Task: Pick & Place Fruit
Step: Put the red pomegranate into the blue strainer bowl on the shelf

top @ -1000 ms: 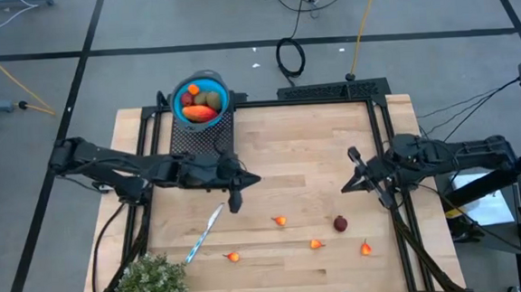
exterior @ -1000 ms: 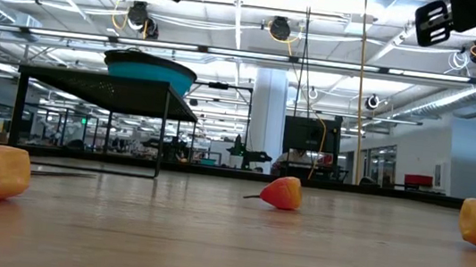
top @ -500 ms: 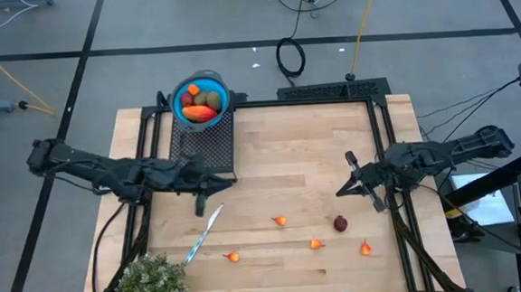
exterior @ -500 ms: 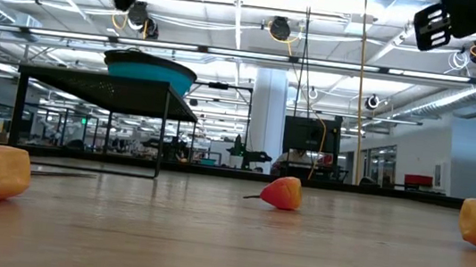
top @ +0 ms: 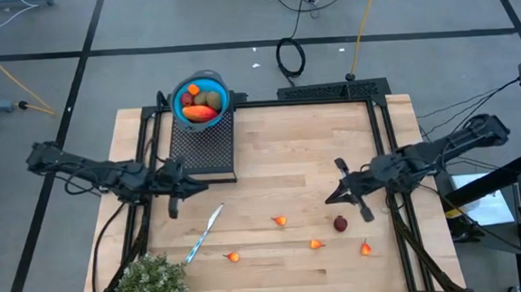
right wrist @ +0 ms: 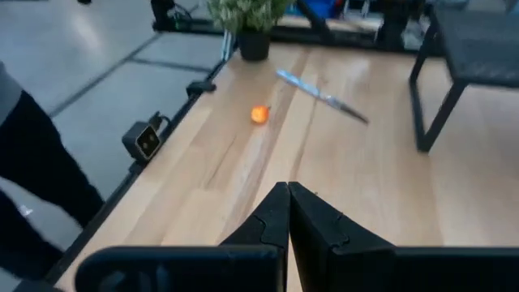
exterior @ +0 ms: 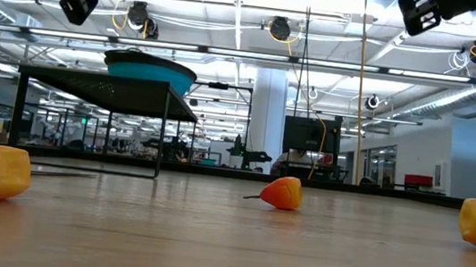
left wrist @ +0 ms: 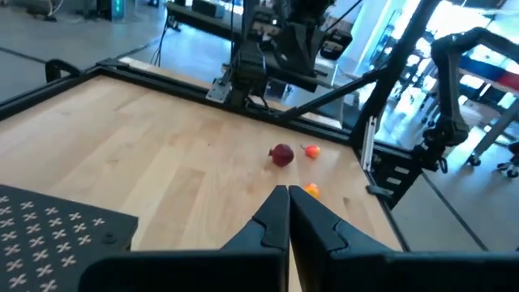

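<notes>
Overhead and level views of the wooden bench (top: 279, 154). The left gripper (top: 175, 208) is hovering above the bench's left side, just near of the black mesh stand (top: 202, 148), its jaws pressed closed and holding nothing. The right gripper (top: 333, 198) is hanging over the right side, jaws likewise closed and empty. A blue bowl (top: 201, 99) on the stand's far end is holding a long red-orange piece (top: 201, 114) and olive-brown ovals (top: 206, 99). On the near bench are lying a dark red ball (top: 340, 224) and four small orange fruits (top: 315, 244). A blue-handled knife (top: 202, 233) is lying left of them, with a green plant (top: 149, 285) at the near-left corner.
</notes>
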